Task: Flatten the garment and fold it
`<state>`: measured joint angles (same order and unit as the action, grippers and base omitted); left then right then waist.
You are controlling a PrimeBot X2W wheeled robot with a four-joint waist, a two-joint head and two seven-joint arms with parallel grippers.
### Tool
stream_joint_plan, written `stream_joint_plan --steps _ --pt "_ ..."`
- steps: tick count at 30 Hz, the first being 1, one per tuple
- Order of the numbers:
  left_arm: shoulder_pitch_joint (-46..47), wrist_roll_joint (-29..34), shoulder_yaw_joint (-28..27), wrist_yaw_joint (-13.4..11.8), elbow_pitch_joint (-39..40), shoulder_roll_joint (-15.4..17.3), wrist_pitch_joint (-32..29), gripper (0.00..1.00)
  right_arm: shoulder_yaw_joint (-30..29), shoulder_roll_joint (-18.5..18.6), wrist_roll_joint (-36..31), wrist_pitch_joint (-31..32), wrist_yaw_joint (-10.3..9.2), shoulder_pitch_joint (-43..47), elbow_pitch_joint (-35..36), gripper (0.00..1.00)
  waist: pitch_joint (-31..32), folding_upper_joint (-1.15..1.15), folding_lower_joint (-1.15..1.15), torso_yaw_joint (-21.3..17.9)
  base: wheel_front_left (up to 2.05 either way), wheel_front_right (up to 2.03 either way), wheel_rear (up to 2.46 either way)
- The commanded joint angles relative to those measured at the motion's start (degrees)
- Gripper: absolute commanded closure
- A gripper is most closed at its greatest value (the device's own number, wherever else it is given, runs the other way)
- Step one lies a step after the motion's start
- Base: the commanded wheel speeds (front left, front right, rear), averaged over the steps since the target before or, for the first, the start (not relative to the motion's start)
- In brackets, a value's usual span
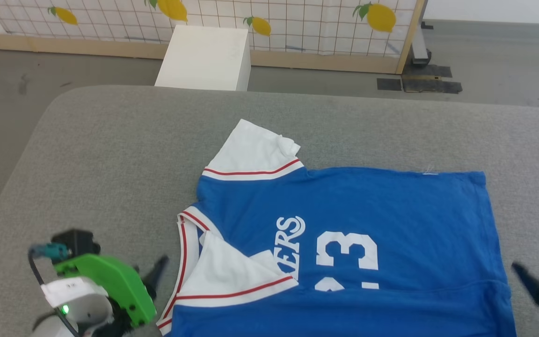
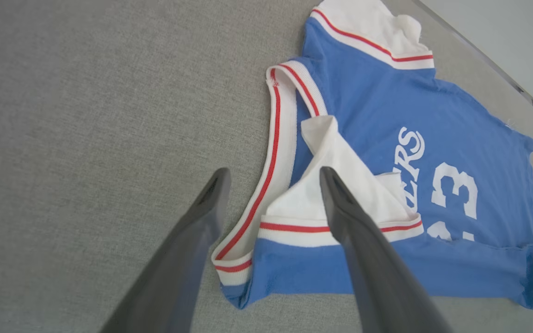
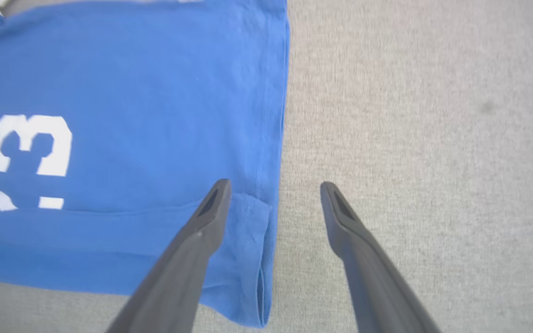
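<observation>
1. The left gripper (image 2: 273, 173) is released, its fingers spread and holding nothing. Its right finger crosses in front of a folded-in white panel (image 2: 336, 185); it does not touch it. Its left finger is over the bare grey cushion (image 2: 86, 115).
2. The right gripper (image 3: 275, 185) is also spread and empty. It straddles the side edge of the garment (image 1: 344, 224), with blue cloth under its left finger and cushion under its right.
3. The garment lies flat on the cushion between the two grippers.
4. White letters "ERS" read just beyond the left gripper's right fingertip. The white panel hides the letters before them.
5. A white "3" sits beside the lettering. A folded-over blue edge half covers a second figure, which is unreadable.
</observation>
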<state>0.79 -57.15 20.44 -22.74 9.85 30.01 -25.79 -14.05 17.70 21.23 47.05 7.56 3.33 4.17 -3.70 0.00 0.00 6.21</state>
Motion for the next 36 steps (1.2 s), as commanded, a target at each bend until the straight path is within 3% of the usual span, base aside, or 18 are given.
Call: stream_joint_plan --steps 1,2,3,9,17,24,29,36 --pt "1.90 1.48 -0.58 0.16 0.64 0.43 1.33 0.00 -1.27 -0.41 0.34 -1.75 -0.08 -1.95 1.19 0.00 0.33 0.00 0.00 -0.27 0.00 0.00 0.00" --pt "2.74 2.23 -0.99 0.47 0.93 0.26 2.77 0.00 -2.13 -0.68 0.38 -3.06 -0.08 -2.83 1.79 0.00 0.37 0.00 0.00 -0.35 0.00 0.00 0.00" --pt "5.56 5.40 -2.39 1.46 0.68 -1.37 9.72 0.00 -3.78 -1.10 0.07 -8.08 -0.08 -5.83 3.15 0.00 0.25 0.00 0.00 -0.77 0.00 0.00 0.00" --pt "10.34 10.81 -1.79 6.13 -3.96 -5.48 23.00 0.00 -3.59 -0.39 -0.54 -17.46 -0.08 -9.85 2.13 0.00 -1.57 0.00 0.00 -1.27 0.00 0.00 0.00" --pt "18.72 17.09 0.45 12.14 -13.20 -9.40 36.70 0.00 -2.03 1.04 -0.35 -23.41 -0.08 -12.79 -0.13 0.00 -6.95 0.00 0.00 -1.57 0.00 0.00 0.00" --pt "30.10 19.59 3.00 16.57 -23.12 -11.98 38.27 0.00 0.05 2.31 -0.37 -23.93 -0.08 -17.87 -0.11 0.00 -14.44 0.00 0.00 -2.08 0.00 0.00 0.00" --pt "39.85 20.68 5.03 19.15 -30.86 -13.50 35.92 0.00 1.95 2.74 -0.15 -23.36 -0.08 -21.53 0.42 0.00 -19.16 0.00 0.00 -2.71 0.00 0.00 0.00" --pt "57.25 20.41 7.75 21.73 -44.93 -15.39 22.52 0.00 4.54 2.87 -0.08 -22.79 -0.08 -25.37 2.20 0.00 -25.32 0.00 0.00 -3.97 0.00 0.00 0.00"
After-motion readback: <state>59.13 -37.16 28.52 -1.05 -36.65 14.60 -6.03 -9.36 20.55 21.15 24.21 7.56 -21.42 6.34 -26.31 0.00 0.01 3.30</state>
